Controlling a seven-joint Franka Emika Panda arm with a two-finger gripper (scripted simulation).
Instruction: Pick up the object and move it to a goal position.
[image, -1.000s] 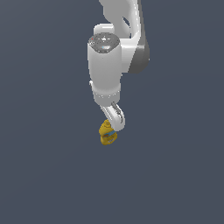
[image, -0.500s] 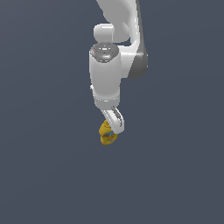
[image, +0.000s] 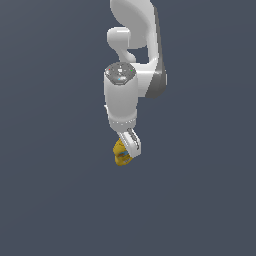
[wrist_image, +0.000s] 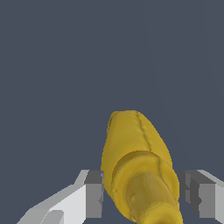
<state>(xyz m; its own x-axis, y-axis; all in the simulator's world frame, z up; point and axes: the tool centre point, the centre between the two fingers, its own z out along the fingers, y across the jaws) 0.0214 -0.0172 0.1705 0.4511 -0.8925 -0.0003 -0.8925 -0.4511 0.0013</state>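
The yellow squeeze bottle (image: 120, 153) lies on the dark grey floor, just below the arm's hand in the exterior view. Its blue-and-orange label barely shows there. My gripper (image: 128, 148) is down over the bottle. In the wrist view the bottle (wrist_image: 138, 162) fills the space between the two fingers, its pointed cap end nearest the camera. My gripper (wrist_image: 144, 194) straddles it: one fingertip (wrist_image: 94, 192) stands on one side and the other fingertip (wrist_image: 197, 192) on the other, both very close to the bottle's sides. The jaws look spread wide. No goal marker shows.
The floor (image: 50, 200) is a plain dark grey surface. The white arm (image: 132, 60) rises straight up above the bottle. No other objects show in either view.
The arm has come down towards the bottle, and the hand now sits lower around it. The bottle has stayed in the same place.
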